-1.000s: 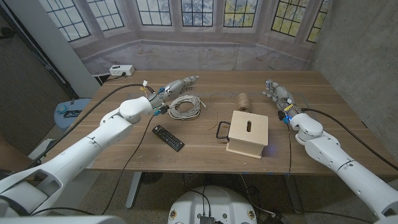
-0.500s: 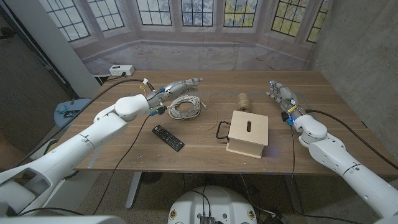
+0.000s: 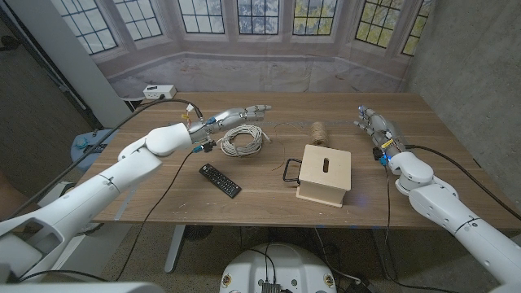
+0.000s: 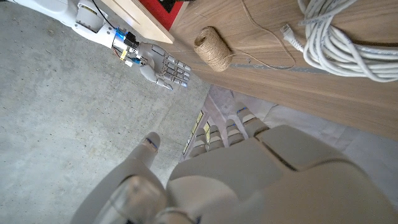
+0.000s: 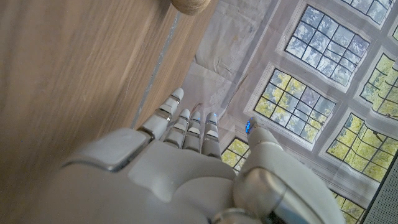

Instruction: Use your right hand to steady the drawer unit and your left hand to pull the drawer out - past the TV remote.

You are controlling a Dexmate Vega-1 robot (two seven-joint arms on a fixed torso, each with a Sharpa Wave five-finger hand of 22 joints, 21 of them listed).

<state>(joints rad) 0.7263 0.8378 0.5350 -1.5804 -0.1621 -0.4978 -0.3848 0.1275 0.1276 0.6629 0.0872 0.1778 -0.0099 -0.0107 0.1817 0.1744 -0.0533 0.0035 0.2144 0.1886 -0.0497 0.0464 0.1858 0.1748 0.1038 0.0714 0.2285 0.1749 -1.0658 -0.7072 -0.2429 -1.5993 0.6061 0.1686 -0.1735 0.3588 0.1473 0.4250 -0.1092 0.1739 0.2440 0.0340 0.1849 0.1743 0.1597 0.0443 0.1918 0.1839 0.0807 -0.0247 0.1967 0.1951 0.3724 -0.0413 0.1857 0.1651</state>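
- The wooden drawer unit (image 3: 325, 174) sits a little right of centre in the head view, its black handle (image 3: 291, 169) facing picture left, toward the TV remote (image 3: 221, 180) lying just left of centre. That places the remote in the drawer's likely path, as the task describes.
- The left hand (image 3: 241, 113) hangs above the table (image 3: 407, 114) in the upper-left middle of the head view, fingers stretched out straight and close together, holding nothing. It appears to be over the far edge of a coil of white cable (image 3: 242, 139), well apart from the handle it is meant to pull.
- The right hand (image 3: 373, 124) is raised at the upper right, fingers extended and slightly apart, empty. It is clear of the drawer unit, so the steadying grip is, by the look of it, not yet made.
- In the left wrist view the right hand (image 4: 163, 66) shows open beyond a ball of twine (image 4: 212, 50); the right wrist view shows its own fingers (image 5: 186, 127) side by side over the tabletop.
- The twine (image 3: 321, 131) stands just behind the drawer unit, and a thin strand trails from it toward the cable coil.
- The left hand will probably have to come down between the coil and the remote to reach the handle.
- A white power strip (image 3: 159, 92) lies at the table's far left corner.
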